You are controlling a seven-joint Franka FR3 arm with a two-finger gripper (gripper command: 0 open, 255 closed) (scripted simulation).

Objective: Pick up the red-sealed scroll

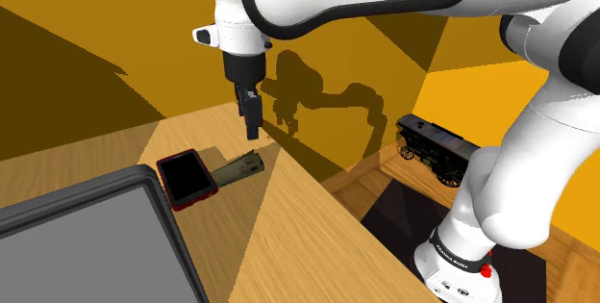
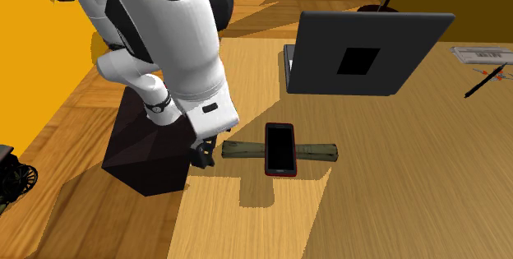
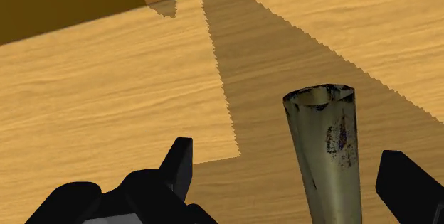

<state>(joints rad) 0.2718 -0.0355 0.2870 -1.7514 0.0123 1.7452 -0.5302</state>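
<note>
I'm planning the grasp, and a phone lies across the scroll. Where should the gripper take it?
Probably the bare end of the scroll nearest the gripper, from above, fingers straddling the roll: it lies flat and the phone covers its middle.

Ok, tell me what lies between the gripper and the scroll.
Nothing. The wrist view shows the scroll inside the open gripper, untouched, on bare table.

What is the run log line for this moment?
phase: pre-grasp | gripper: open, above scroll end, not touching | scroll: lying on table, phone across its middle
</note>
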